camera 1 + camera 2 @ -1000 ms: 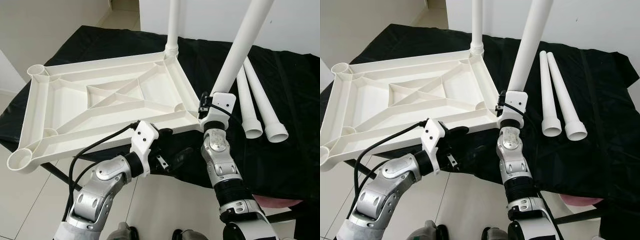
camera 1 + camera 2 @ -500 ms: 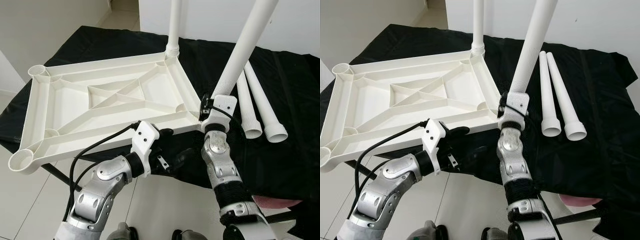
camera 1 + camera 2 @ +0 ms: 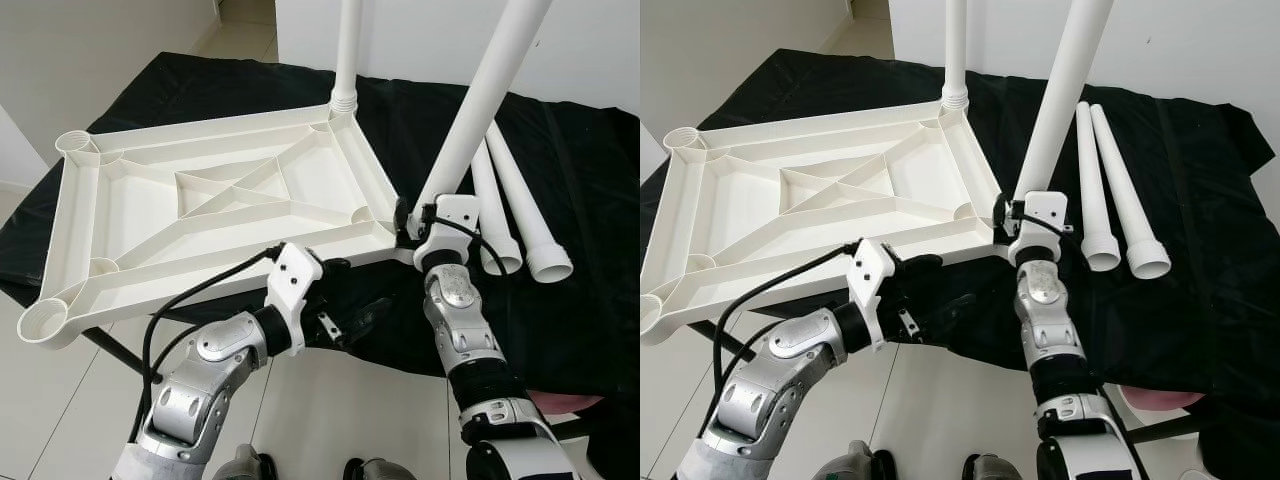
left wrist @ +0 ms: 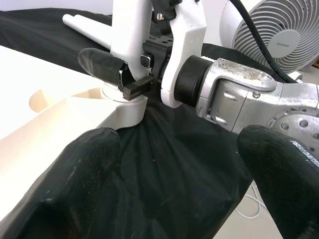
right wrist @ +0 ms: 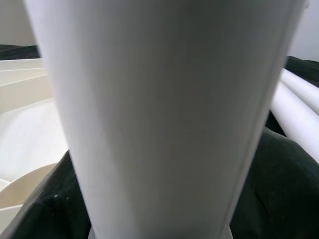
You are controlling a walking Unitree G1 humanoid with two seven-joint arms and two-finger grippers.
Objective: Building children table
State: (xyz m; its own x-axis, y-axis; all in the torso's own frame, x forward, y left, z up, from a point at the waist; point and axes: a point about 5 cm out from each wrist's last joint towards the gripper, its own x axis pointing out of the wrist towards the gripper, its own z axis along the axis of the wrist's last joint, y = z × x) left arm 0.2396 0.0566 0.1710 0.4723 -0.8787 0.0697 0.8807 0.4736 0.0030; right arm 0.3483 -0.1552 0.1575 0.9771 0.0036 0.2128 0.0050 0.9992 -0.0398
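Observation:
The white table top (image 3: 150,215) lies upside down on a black-draped table, with one white leg (image 3: 347,50) standing in its far right corner. My right gripper (image 3: 418,214) is shut on the base of a second leg (image 3: 480,100), which leans to the right. In the left wrist view this leg's (image 4: 130,30) lower end rests on the near right corner socket (image 4: 122,108). My left gripper (image 3: 350,290) is open just below the top's front edge, close to that corner, with nothing between its fingers (image 4: 75,164).
Two loose white legs (image 3: 520,200) lie side by side on the black cloth (image 3: 590,150) to the right. The table top overhangs the table's front edge above the tiled floor (image 3: 50,400). A white fan (image 4: 279,35) stands beyond the right arm.
My right wrist has shifted a little right. The left gripper has barely moved.

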